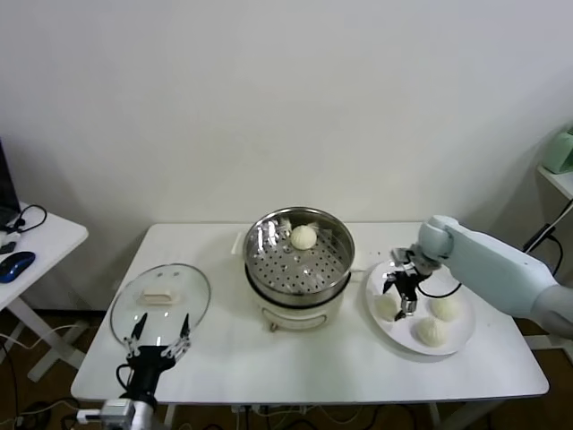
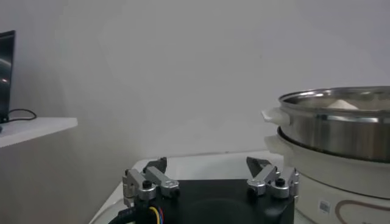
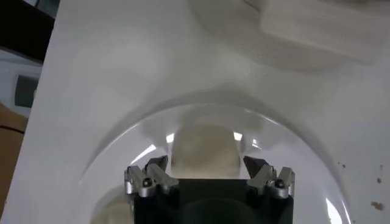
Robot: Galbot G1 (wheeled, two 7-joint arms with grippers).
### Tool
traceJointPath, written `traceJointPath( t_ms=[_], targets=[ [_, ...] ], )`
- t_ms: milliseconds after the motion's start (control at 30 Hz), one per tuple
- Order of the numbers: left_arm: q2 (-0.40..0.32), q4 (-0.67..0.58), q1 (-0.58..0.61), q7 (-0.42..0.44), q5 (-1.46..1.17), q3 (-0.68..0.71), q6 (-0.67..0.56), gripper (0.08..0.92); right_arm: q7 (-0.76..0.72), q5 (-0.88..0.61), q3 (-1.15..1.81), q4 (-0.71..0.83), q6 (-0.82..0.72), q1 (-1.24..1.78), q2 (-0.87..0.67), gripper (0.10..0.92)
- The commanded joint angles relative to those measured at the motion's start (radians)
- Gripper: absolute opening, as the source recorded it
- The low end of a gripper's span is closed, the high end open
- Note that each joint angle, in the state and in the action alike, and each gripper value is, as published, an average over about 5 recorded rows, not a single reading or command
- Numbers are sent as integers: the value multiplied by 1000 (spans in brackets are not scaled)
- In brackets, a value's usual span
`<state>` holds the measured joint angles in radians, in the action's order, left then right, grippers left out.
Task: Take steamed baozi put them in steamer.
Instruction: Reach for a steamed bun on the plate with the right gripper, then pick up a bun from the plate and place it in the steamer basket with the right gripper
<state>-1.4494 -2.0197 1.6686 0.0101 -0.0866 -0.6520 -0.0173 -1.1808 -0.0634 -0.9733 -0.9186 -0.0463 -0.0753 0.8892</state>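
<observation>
Stainless steel catches the eye first in the head view: the steamer stands at the middle of the white surface, its perforated tray holding one baozi toward the far side. Near the right edge a white plate carries three more baozi, round buns with no long axis to speak of. The right tool hangs over the plate's steamer-side bun, fingers spread and pointing down. A glass lid lies flat near the left edge, and the left tool waits at the near-left corner, released and holding nothing. A side desk with a blue mouse stands off to the left.

From the left wrist view the steamer is seen side-on, something the head view cannot give: the steel pot sits on its white base, and the crown of the baozi just clears the rim. The left tool has its fingertips wide apart with bare surface beyond.

Looking along the right wrist, the right tool stands spread on either side of one baozi resting on the plate; whether the fingertips touch the dough is hard to judge, but they appear clear of it. Part of the steamer base shows beyond the plate.
</observation>
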Motion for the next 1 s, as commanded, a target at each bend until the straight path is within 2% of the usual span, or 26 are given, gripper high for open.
traceJointPath(
  t_ms=[33,200,500,767,1000],
  targets=[
    [0,1,0,-1,1,0,0,823,-1,13,8,12,4,6,5,732],
    [-1,1,-1,-1,1,1,1,823,1,10,11,9,6,5,5,676],
    [1,3,-4,0,3,1,2,823,-4,-77,-37,-61,-4,-105,-44,668],
    [1,3,-9,1,26,14,3,823,-34,-334,-205,-112,-39,-414,-124,670],
    [1,4,-23,-7,46,33,8,823,-37,-569,-355,-116,-78,-656,-82,676]
  ],
)
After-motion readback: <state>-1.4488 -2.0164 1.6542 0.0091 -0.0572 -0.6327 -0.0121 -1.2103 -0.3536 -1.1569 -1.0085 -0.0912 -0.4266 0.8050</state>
